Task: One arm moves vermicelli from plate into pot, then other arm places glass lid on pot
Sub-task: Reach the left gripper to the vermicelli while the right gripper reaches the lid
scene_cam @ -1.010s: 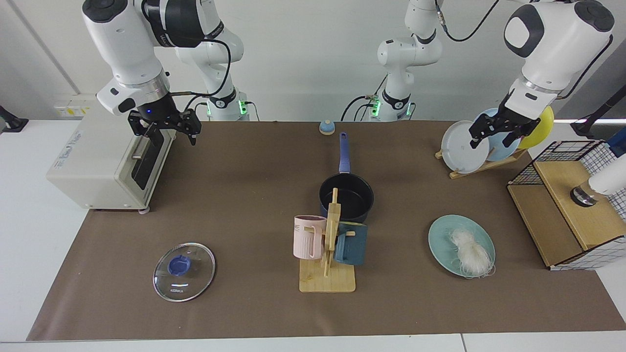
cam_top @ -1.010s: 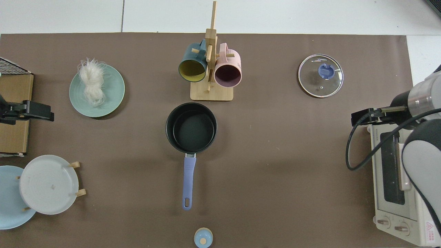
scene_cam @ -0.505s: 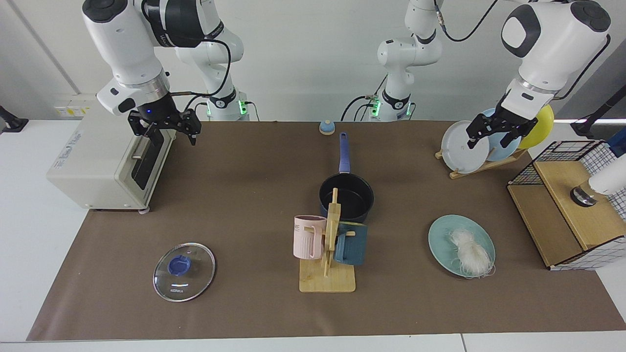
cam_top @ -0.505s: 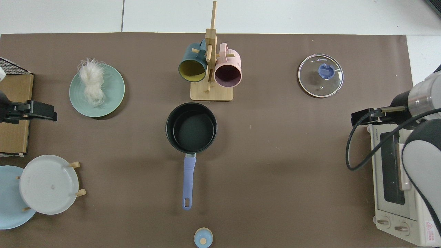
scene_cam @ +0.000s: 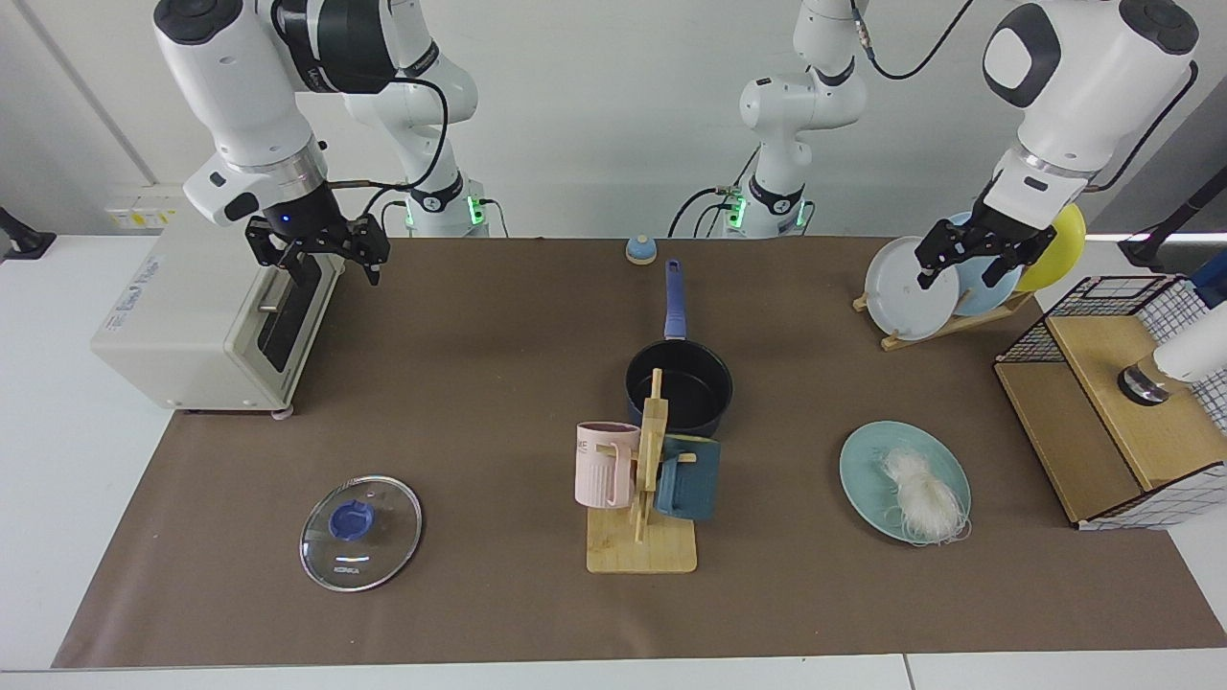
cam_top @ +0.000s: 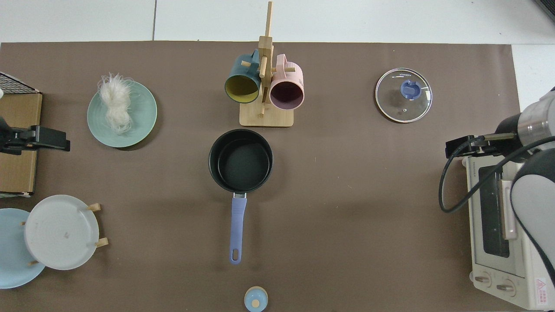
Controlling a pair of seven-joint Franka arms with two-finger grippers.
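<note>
On the plate (scene_cam: 868,470) lies the vermicelli (scene_cam: 920,493); pot (scene_cam: 679,383) seemingly empty; both pincers spread, holding nothing.

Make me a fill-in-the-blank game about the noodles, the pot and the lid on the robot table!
1. The vermicelli lies on the ______ plate.
2. The pot has ______ inside it.
3. The glass lid lies flat on the brown ______.
4. The pink mug hangs on the wooden ______.

Missing words: teal-green; nothing; mat; rack
</note>
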